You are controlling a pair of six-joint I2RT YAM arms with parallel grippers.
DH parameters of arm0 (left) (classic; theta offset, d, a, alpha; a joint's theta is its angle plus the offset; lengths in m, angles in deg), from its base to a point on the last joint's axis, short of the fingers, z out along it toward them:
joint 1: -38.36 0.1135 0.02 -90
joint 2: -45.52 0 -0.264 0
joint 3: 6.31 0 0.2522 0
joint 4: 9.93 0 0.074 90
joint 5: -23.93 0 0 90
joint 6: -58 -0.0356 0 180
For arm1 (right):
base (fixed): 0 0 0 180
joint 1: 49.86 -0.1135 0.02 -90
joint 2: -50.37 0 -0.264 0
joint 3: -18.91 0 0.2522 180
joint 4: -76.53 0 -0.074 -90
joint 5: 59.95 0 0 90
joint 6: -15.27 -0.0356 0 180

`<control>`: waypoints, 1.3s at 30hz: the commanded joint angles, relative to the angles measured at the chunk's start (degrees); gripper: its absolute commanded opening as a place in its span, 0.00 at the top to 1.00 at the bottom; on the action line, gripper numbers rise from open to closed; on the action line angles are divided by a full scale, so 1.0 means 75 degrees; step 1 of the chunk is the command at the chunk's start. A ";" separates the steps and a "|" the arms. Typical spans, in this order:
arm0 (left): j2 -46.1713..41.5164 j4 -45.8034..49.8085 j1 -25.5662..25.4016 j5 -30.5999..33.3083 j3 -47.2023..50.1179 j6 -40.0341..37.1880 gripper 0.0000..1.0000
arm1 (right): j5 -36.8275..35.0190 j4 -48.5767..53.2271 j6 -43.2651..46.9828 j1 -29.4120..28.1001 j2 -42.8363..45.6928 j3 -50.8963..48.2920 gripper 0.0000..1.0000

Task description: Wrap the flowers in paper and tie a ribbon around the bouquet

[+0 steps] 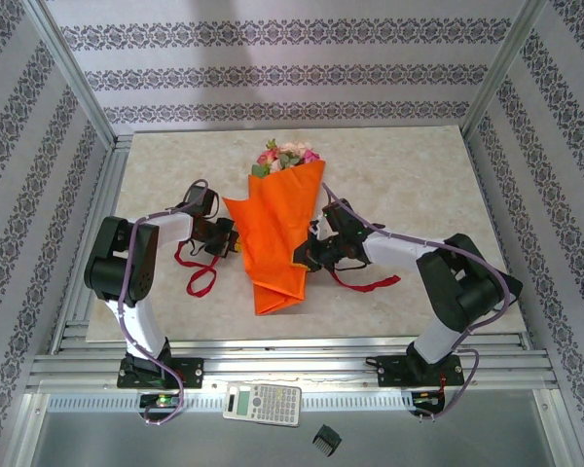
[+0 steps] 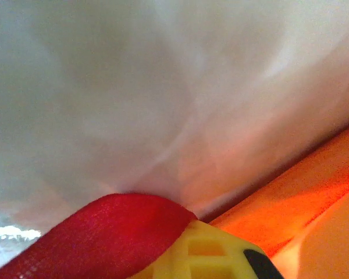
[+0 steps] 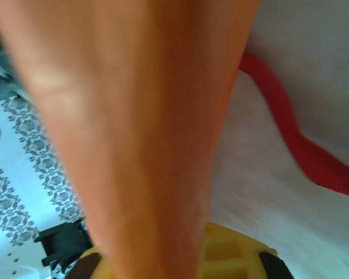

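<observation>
**Red ribbon slack on both sides; the wrap could loosen**

Neither view close to the fingers shows how the jaws stand, so I cannot tell whether the left gripper or the right gripper is open or clamped. The ribbon drapes over a yellow left finger. The orange paper crosses right in front of the right gripper's yellow fingers.

I judge the main risk to be the ribbon sliding off that left finger. It appears to lie on the finger rather than sit firmly pinched, and no knot can be seen. A pull from one side only could drag the light bouquet across the table rather than tighten anything. The creased paper could also spring open or tear if the right fingers snag its edge, letting the flowers slip.

The bouquet lies between the two grippers, the left one just beside its left edge and the right one touching or almost touching its lower right edge. Ribbon ends trail outward on the table past each gripper, and the rose heads point away from the arms.
</observation>
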 commanded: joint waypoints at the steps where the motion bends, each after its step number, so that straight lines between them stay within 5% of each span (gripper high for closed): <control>1: -0.0420 -0.0216 0.0334 0.1421 0.0302 0.0127 0.80 | -0.0484 0.0234 0.0058 0.0073 -0.0186 0.0152 0.71; 3: -0.0889 0.0351 0.0344 0.1625 0.0482 0.0173 0.70 | -0.0860 0.0988 0.0177 0.0099 -0.0033 0.0409 0.53; 6: -0.1545 0.0820 0.0413 0.1821 0.0862 0.0428 0.64 | -0.1714 0.2387 0.0314 0.0129 0.0507 0.0857 0.42; 13: -0.2732 0.0973 0.0723 0.1808 0.1873 0.0886 0.57 | -0.3739 0.4664 0.0224 0.0669 0.1759 0.1020 0.37; 20: -0.3623 0.1301 0.1079 0.2065 0.2067 0.1132 0.55 | -0.3648 0.4366 -0.0280 0.1167 0.1090 0.0952 0.45; 28: -0.2320 0.0832 0.1426 0.1913 0.1659 0.1089 0.53 | -0.4318 0.4194 -0.0152 0.1343 -0.0382 0.1646 0.49; 31: -0.1831 0.0762 0.1428 0.1850 0.1417 0.0980 0.54 | -0.4284 0.3905 -0.0068 0.1509 -0.0863 0.1746 0.63; 36: -0.1185 0.0271 0.1428 0.1613 0.1260 0.0937 0.77 | -0.4553 0.3840 0.0258 0.1745 -0.1376 0.2183 1.00; 39: -0.0887 0.0223 0.1430 0.1772 0.0992 0.0644 0.93 | -0.4680 0.3828 0.0639 0.1909 -0.1533 0.2637 1.00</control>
